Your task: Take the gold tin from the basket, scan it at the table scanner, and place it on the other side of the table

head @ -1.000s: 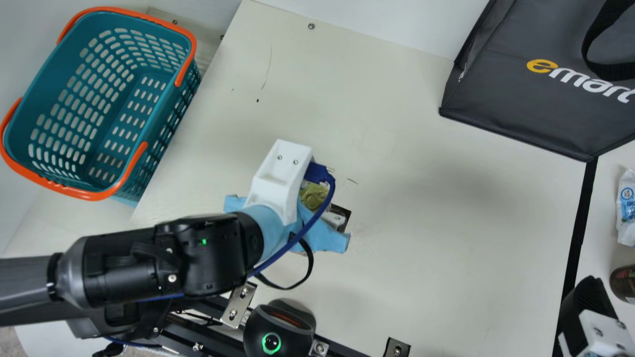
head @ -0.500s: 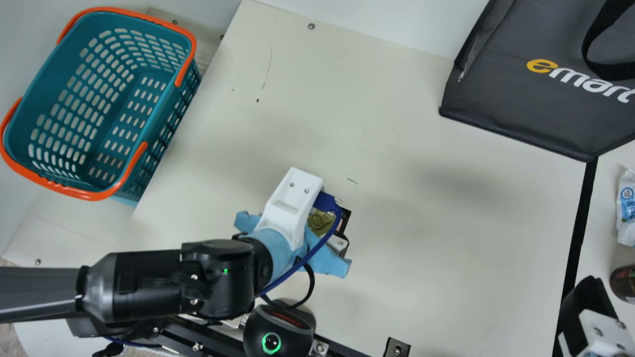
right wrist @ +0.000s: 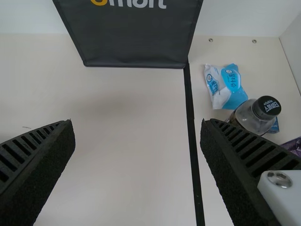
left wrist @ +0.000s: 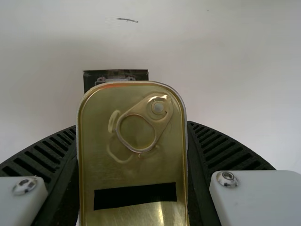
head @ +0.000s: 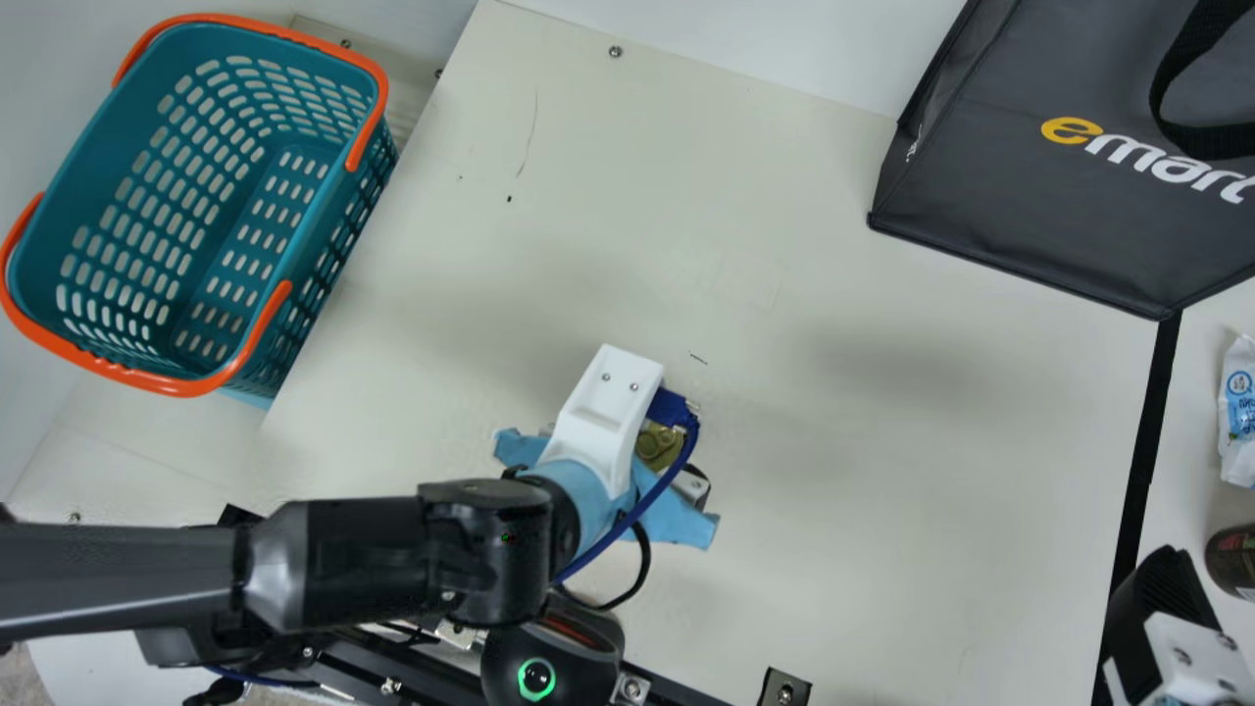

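In the main view, a gold, round-cornered metal tin (head: 659, 446) is held over the cream table (head: 882, 490) by the black-ribbed left gripper (head: 677, 512), well apart from the matching right gripper (head: 1167, 588); in the left wrist view, it is clamped; in the right, the fingers (right wrist: 44, 162) are parted.

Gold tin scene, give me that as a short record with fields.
Gold tin: clamped between the left gripper's fingers
Left gripper: near the scanner
Right gripper: fingers apart, nothing between them
Black scanner: green ring lit
Teal basket: main view's left, orange handles
Dark gray shopping bag: main view's upper right
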